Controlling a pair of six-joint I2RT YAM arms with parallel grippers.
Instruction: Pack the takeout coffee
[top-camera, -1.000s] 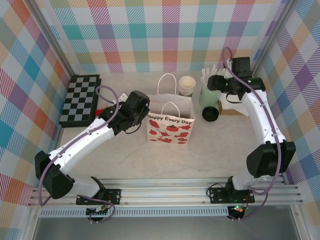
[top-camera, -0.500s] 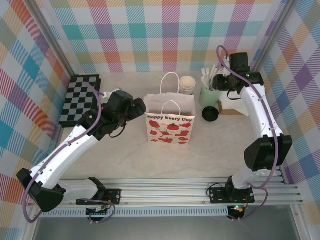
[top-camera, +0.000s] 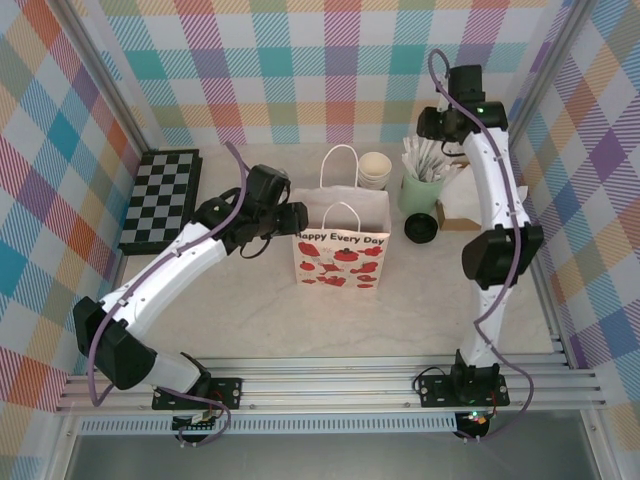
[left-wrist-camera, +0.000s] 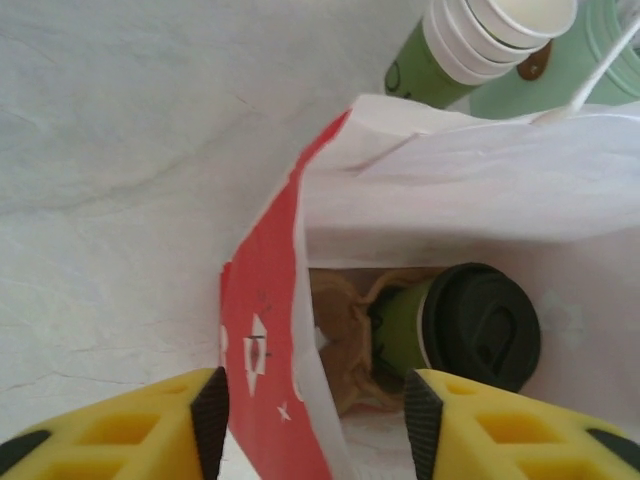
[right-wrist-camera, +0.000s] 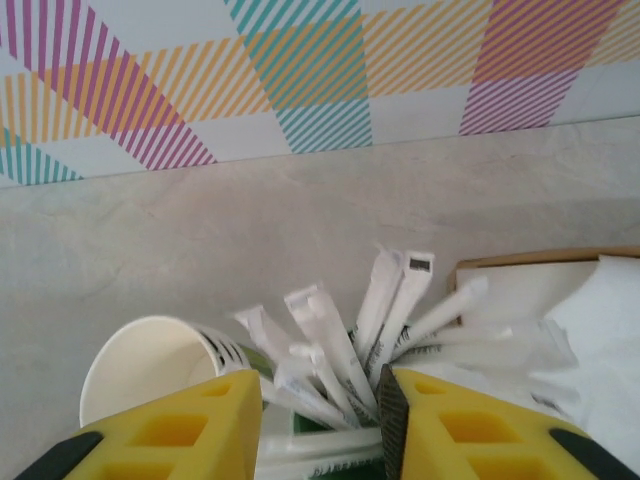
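Note:
A white paper bag (top-camera: 340, 248) printed with red stands mid-table. Inside it a dark green coffee cup with a black lid (left-wrist-camera: 470, 325) lies tilted beside a brown cardboard carrier (left-wrist-camera: 345, 330). A loose black lid (top-camera: 420, 228) lies to the right of the bag. My left gripper (top-camera: 293, 217) is open at the bag's left end; its fingers (left-wrist-camera: 210, 415) straddle the red side wall without touching it. My right gripper (top-camera: 432, 140) hangs open over the holder of white sticks (right-wrist-camera: 385, 310), with stick tips between its fingers (right-wrist-camera: 395, 420).
A stack of lidless cream-rimmed cups (top-camera: 376, 170) stands behind the bag, next to the pale green stick holder (top-camera: 420, 188). A brown tray with white napkins (top-camera: 462, 213) sits at the right. A chessboard (top-camera: 160, 198) lies at the far left. Plaid walls close in the back and sides.
My left gripper drew away to the left, then came back to the bag's left end. My right arm straightened and carried its gripper back toward the rear wall, above the sticks.

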